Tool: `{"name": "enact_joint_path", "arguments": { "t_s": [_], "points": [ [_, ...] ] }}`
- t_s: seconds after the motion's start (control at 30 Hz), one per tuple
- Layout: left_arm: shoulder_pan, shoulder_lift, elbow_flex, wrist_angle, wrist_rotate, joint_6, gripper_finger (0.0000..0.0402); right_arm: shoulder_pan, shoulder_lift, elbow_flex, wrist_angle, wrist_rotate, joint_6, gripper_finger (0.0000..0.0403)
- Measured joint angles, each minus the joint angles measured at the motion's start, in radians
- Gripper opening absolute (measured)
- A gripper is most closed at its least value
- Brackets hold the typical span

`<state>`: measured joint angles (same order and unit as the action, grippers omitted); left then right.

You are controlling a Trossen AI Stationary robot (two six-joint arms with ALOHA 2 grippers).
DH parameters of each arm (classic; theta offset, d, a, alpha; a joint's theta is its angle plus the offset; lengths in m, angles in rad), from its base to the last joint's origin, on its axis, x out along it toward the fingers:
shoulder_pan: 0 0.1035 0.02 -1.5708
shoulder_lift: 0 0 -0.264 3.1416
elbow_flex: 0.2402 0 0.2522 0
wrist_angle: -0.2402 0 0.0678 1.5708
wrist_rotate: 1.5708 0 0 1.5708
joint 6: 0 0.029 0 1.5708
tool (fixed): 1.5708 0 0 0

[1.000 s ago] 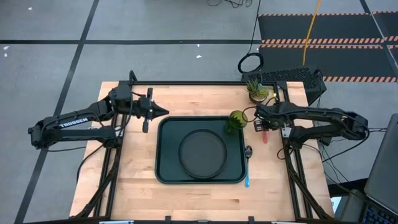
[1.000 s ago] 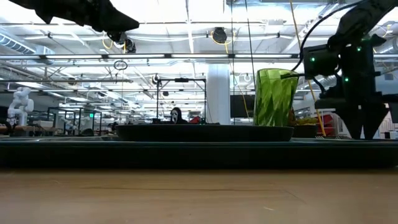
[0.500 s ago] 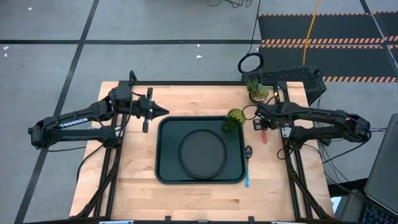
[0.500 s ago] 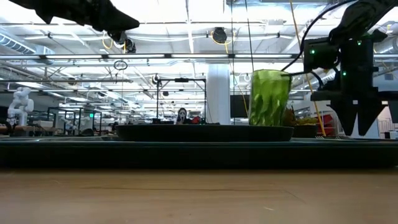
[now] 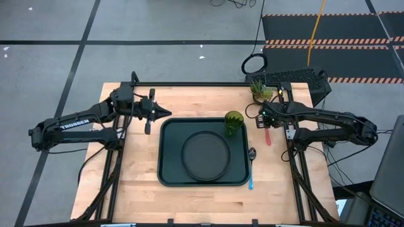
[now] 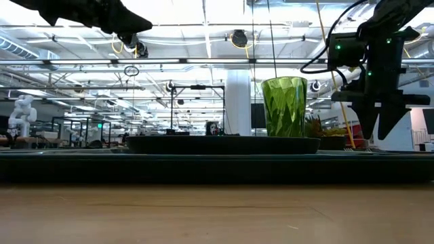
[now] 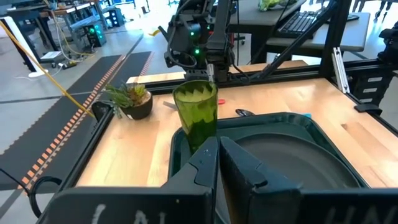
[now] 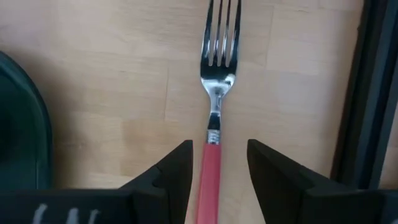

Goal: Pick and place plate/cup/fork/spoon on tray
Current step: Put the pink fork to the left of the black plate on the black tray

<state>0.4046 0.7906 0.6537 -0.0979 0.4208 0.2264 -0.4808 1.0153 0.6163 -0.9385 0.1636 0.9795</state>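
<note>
From above, the cup (image 5: 233, 123) is seen upright in the tray (image 5: 169, 165) corner beside the plate (image 5: 206, 155); the spoon (image 5: 251, 165) lies on the desk (image 5: 139, 183) alongside. The right tool (image 5: 264, 120), fingers apart, is caught by its wrist camera straddling the fork (image 8: 215, 106). The left tool (image 5: 165, 112) is held together, aside

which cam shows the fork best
The right wrist view: the fork lies on bare wood, tines and red handle sharp, between the open right tool. The high view shows only a small red sliver under that arm. The left wrist view gives a faint red bit; the low view shows none.
</note>
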Motion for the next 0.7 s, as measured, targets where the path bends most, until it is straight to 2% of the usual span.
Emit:
{"name": "enact_joint_path", "arguments": {
  "t_s": [0.3,0.5,0.6,0.7],
  "points": [
    [0.000,0.000,0.000,-0.011,0.000,0.001,0.0021,0.000,0.000,-0.001,0.032,0.031,0.033,0.0146],
    [0.000,0.000,0.000,-0.011,0.000,-0.002,0.0021,-0.002,0.000,-0.019,0.099,0.179,0.125,0.0146],
    [0.000,0.000,0.000,-0.014,0.000,-0.020,0.0021,-0.004,0.000,-0.023,0.129,0.154,0.217,0.0146],
    [0.000,0.000,0.000,-0.037,0.000,-0.019,0.0021,-0.004,-0.008,-0.024,0.138,0.072,0.257,0.0146]
  ]
}}
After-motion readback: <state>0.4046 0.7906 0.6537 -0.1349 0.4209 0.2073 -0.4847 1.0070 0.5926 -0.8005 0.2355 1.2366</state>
